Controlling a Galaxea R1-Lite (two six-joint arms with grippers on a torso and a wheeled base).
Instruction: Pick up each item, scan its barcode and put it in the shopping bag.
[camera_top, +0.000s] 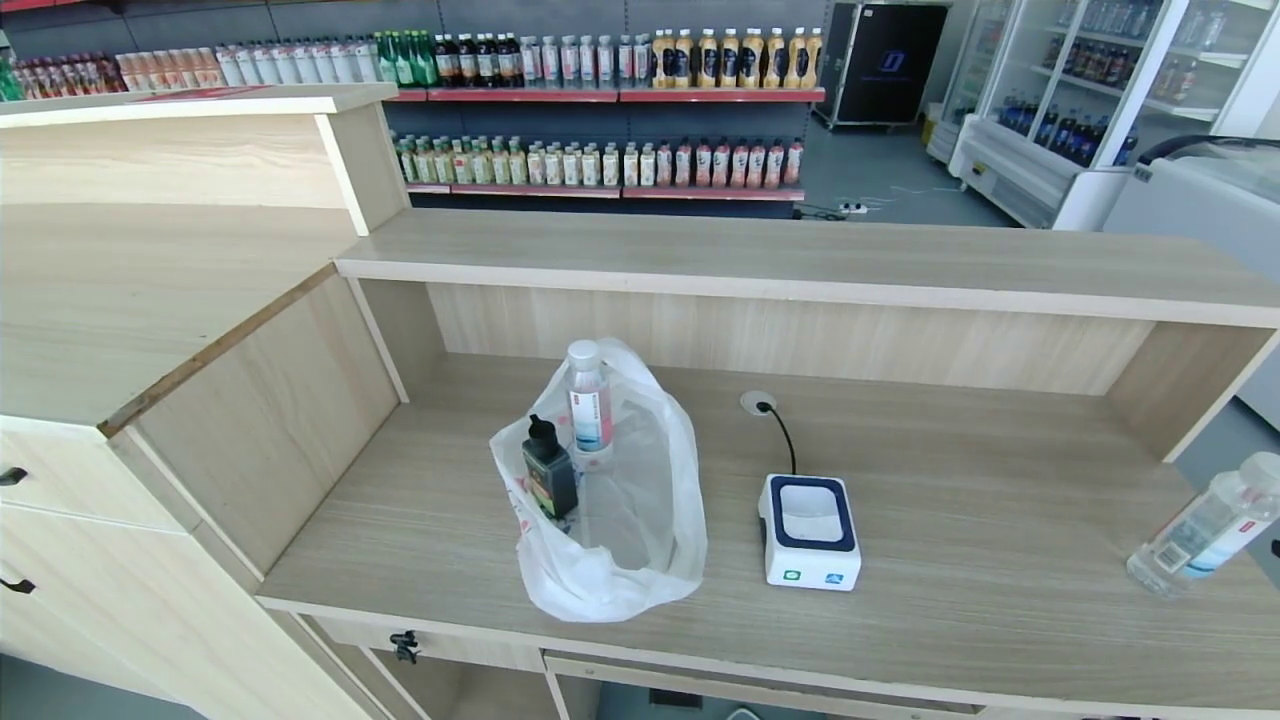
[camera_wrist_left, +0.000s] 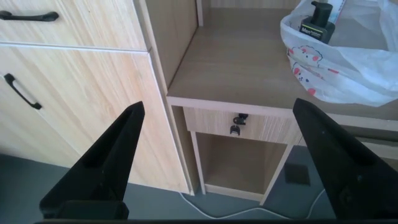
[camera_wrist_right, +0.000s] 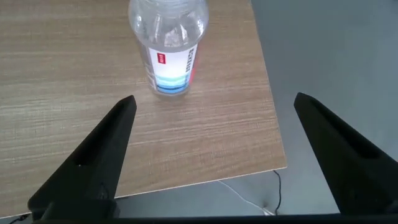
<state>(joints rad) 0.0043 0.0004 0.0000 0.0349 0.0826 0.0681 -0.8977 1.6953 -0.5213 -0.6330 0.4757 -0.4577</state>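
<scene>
A white plastic shopping bag (camera_top: 650, 540) stands open on the wooden counter (camera_top: 950, 470), left of centre. Inside it are a clear bottle with a white cap (camera_top: 590, 405) and a small dark bottle with a black cap (camera_top: 549, 470). The white barcode scanner (camera_top: 810, 530) sits just to the right of the bag. Another clear water bottle (camera_top: 1205, 530) stands at the counter's far right end. My right gripper (camera_wrist_right: 211, 162) is open, short of this bottle (camera_wrist_right: 169, 43) and apart from it. My left gripper (camera_wrist_left: 217, 162) is open below the counter's front left corner, away from the bag (camera_wrist_left: 348, 68).
A raised shelf (camera_top: 800, 260) runs along the back of the counter, and a tall cabinet (camera_top: 150, 300) walls off the left side. The scanner's cable runs back into a hole (camera_top: 758, 403). A key hangs in the drawer lock (camera_wrist_left: 237, 123). The counter's right edge (camera_wrist_right: 270, 118) is close to the bottle.
</scene>
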